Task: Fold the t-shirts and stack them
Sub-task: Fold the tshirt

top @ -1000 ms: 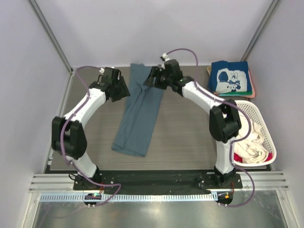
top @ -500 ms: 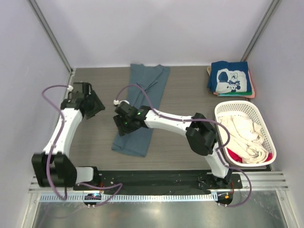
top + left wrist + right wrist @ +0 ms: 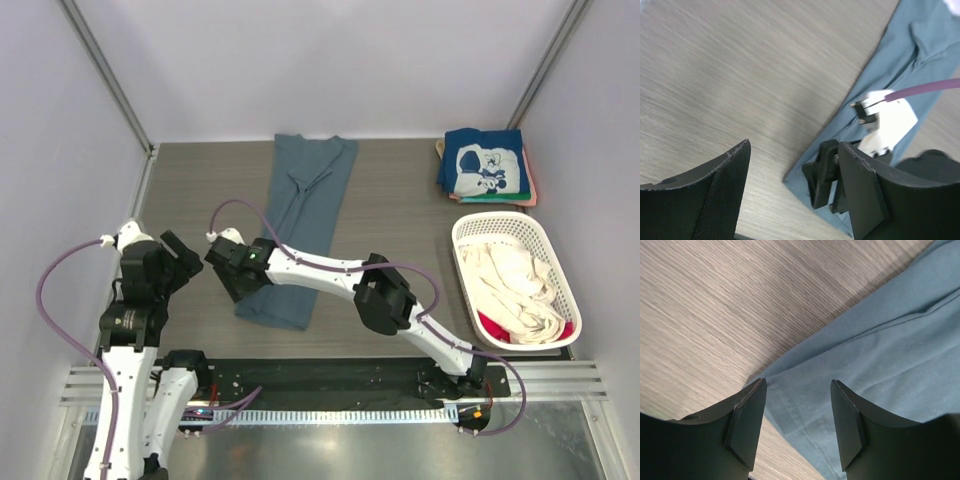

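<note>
From above, the lengthwise-folded slate-blue cloth t-shirt [image 3: 305, 215] is seen on the grey wood-grain surface [image 3: 420, 230]. At the left wrist, the left claw [image 3: 795, 155] is held wide and empty. At the right wrist, the right claw [image 3: 797, 390] is spread over the near hem corner, likely to be pinched for a crosswise fold.

Robot lab cell: plain white panel walls [image 3: 350, 60], aluminium corner posts [image 3: 108, 75], slotted metal base rail [image 3: 560, 383].

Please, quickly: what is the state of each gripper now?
Left gripper: open, holding nothing, over the table.
Right gripper: open, holding nothing, over a corner of the blue shirt.
</note>
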Available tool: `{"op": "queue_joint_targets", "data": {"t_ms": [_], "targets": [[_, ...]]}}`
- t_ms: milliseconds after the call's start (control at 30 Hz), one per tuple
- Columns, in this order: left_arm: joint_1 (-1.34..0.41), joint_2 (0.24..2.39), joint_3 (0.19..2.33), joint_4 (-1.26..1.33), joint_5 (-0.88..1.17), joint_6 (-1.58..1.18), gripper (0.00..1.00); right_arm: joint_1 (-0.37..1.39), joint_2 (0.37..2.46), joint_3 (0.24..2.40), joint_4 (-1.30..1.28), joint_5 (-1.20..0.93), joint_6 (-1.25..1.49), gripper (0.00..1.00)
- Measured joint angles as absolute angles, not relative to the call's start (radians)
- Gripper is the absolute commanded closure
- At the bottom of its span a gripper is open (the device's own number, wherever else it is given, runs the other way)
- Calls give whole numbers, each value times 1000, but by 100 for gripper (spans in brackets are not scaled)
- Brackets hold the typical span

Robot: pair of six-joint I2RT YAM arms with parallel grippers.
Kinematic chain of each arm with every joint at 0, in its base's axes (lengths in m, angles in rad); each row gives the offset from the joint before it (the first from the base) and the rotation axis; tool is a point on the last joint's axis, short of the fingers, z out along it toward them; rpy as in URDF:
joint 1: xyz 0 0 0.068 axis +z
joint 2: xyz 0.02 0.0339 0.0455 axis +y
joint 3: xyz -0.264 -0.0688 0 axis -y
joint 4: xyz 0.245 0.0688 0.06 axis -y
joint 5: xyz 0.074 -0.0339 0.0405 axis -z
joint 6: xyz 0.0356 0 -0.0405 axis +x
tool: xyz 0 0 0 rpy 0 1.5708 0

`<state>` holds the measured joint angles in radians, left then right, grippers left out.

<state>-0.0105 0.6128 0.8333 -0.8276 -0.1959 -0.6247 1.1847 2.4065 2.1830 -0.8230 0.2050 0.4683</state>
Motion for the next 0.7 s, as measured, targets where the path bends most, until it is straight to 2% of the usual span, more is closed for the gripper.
{"op": "queue_joint_targets", "data": {"t_ms": [333, 467, 700], "targets": [[-6, 636, 833, -824, -217, -620, 27, 1197, 2468, 2252, -888, 234, 464, 40], [-6, 626, 830, -824, -218, -620, 27, 1199, 2475, 2273, -890, 235, 461, 37], [-6, 608, 830, -834, -226, -620, 27, 1209, 2475, 2288, -857, 229, 462, 39]]}}
